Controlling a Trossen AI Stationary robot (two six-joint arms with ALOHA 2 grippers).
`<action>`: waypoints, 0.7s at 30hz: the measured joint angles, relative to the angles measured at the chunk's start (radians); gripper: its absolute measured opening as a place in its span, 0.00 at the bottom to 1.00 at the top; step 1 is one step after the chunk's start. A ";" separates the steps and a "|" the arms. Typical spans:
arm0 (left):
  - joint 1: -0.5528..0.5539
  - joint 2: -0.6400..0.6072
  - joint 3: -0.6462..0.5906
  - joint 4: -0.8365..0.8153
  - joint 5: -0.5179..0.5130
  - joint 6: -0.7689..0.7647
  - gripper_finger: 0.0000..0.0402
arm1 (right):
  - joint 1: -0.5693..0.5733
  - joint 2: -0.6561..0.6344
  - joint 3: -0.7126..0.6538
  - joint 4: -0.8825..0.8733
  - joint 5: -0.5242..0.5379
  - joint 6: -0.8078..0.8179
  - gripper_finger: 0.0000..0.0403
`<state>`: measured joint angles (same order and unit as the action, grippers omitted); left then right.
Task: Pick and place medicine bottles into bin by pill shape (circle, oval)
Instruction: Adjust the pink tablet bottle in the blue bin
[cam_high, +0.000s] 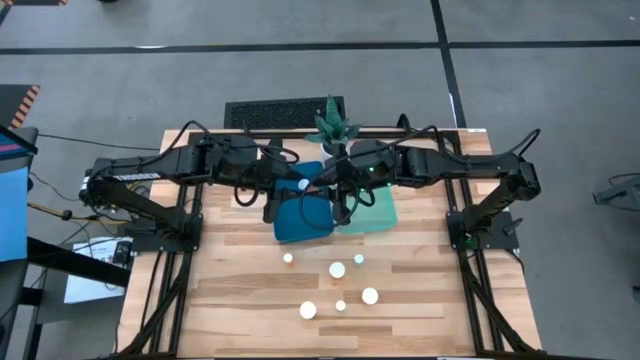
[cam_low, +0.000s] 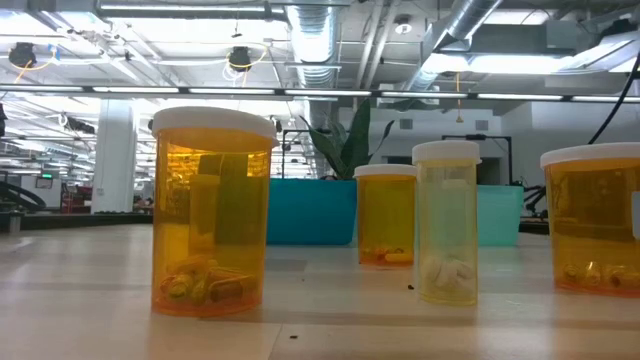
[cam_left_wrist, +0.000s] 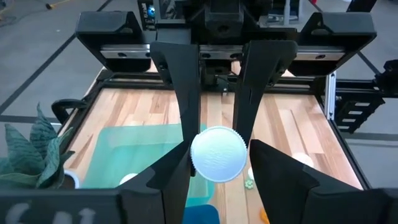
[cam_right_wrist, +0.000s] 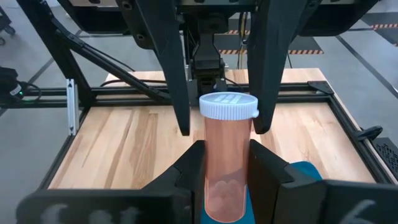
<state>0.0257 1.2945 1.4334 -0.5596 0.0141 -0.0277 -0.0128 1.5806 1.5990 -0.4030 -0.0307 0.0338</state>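
Above the far edge of the dark blue bin (cam_high: 303, 220), a medicine bottle (cam_right_wrist: 227, 168) with an amber body and white cap (cam_high: 302, 184) is held in the air between both arms. My right gripper (cam_right_wrist: 227, 163) is shut on its body, and my left gripper (cam_left_wrist: 217, 144), facing it, has closed around the cap. Several more amber, white-capped bottles (cam_high: 337, 269) stand on their bases on the near part of the table; the low view shows them close up (cam_low: 212, 210). Neither gripper appears in the low view. My left gripper has the bottle's white cap (cam_left_wrist: 217, 154) between its two fingertips (cam_left_wrist: 184, 155), which meet the ridged rim on opposite sides. It comes slanting down from the table's left. The cap's top faces the wrist. My right gripper pinches the amber body (cam_right_wrist: 227, 177) behind the cap between its two fingers (cam_right_wrist: 188, 171), coming slanting down from the table's right. The bottle is held roughly on its side, lifted clear of the bins and table.
A mint-green bin (cam_high: 372, 212) sits right of the blue one, with one white cap (cam_left_wrist: 129, 179) showing inside it. A potted green plant (cam_high: 333, 128) stands behind the bins at the far edge. Bare wood lies to the left and right of the loose bottles.
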 joint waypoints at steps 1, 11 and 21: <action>0.000 0.000 0.000 0.000 0.000 0.000 0.39 | 0.000 0.000 0.000 0.001 0.000 0.000 0.25; 0.000 0.000 0.000 -0.004 -0.003 0.000 0.38 | 0.000 0.000 0.000 0.000 0.000 0.000 0.25; 0.000 0.000 0.000 -0.004 -0.019 0.001 0.30 | -0.001 0.000 0.000 0.000 0.000 0.001 0.25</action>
<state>0.0257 1.2942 1.4334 -0.5640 -0.0051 -0.0269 -0.0135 1.5806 1.5990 -0.4034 -0.0303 0.0345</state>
